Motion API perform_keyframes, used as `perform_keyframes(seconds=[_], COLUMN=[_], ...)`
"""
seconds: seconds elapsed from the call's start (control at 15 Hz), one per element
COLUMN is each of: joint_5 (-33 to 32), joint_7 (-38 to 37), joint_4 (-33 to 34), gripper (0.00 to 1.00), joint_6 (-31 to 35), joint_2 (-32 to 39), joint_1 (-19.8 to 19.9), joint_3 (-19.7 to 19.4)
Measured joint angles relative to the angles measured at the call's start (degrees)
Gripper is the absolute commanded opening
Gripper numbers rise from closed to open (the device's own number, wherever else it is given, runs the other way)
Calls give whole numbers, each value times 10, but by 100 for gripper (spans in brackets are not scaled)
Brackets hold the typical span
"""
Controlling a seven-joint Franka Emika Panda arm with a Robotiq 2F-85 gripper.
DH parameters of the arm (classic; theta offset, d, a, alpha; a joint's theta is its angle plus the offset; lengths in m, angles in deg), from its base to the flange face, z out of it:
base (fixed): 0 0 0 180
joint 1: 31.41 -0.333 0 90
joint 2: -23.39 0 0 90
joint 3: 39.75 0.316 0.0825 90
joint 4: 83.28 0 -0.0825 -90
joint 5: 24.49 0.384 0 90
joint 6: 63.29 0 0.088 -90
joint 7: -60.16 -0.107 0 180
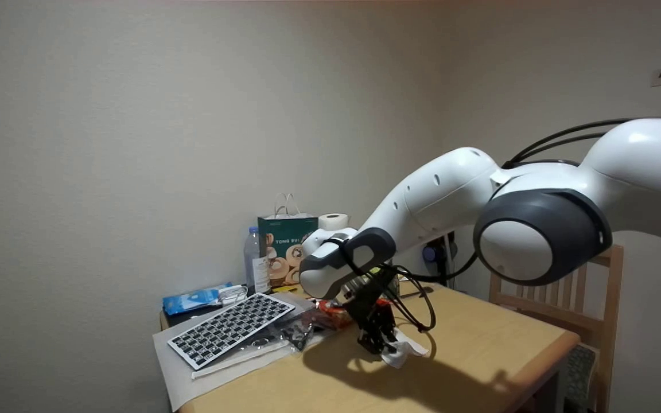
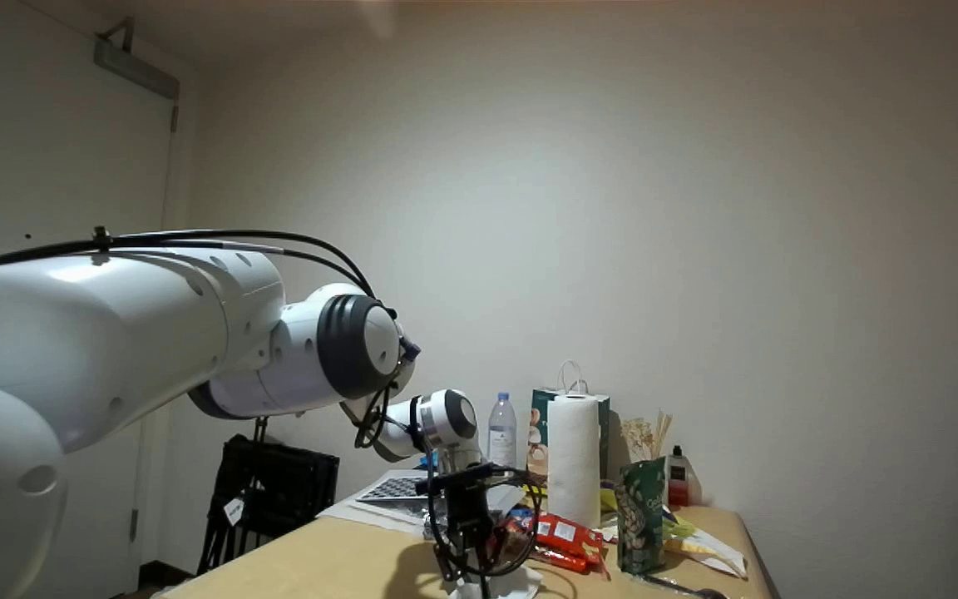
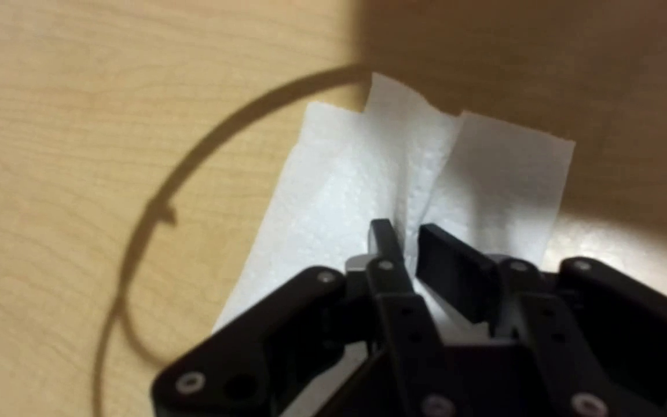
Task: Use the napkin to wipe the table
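Note:
The white napkin (image 3: 333,185) lies on the light wooden table (image 3: 50,145) in the wrist view, with raised creases that run together at my fingertips. My gripper (image 3: 404,227) points down at it; its fingertips are close together with a fold of the napkin between them. The pinched part is partly hidden by the fingers. In an exterior view the napkin (image 1: 400,351) shows beside my gripper (image 1: 382,344), low over the table (image 1: 479,338). The napkin (image 2: 516,584) also shows in an exterior view, partly cut off by the frame's bottom edge.
A keyboard-like panel (image 1: 231,330) lies on paper at the table's side. Red snack packets (image 2: 566,537), a paper towel roll (image 2: 574,462), a green pouch (image 2: 641,516), a bottle (image 2: 502,433) and a green bag (image 1: 287,246) stand behind. A chair (image 1: 566,298) is beside the table.

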Motion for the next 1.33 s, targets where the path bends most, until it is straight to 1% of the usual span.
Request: perform_keyframes(seconds=[0.13, 0.2, 0.47, 0.67, 0.93, 1.13, 1.33], joint_5=[0, 0, -1, -3, -4, -31, -33], joint_7=[-3, -9, -34, -57, -105, -112, -112], joint_4=[-4, -6, -11, -25, -76, -73, -72], gripper=[64, 72, 98, 100, 100, 100, 100], joint_6=[-7, -12, -26, -21, 18, 17, 17], joint_2=[0, 0, -1, -11, -45, -49, -48], joint_1=[-11, -19, -57, -85, -121, -108, -100], joint_3=[-2, -4, -19, -33, -52, -20, -14])
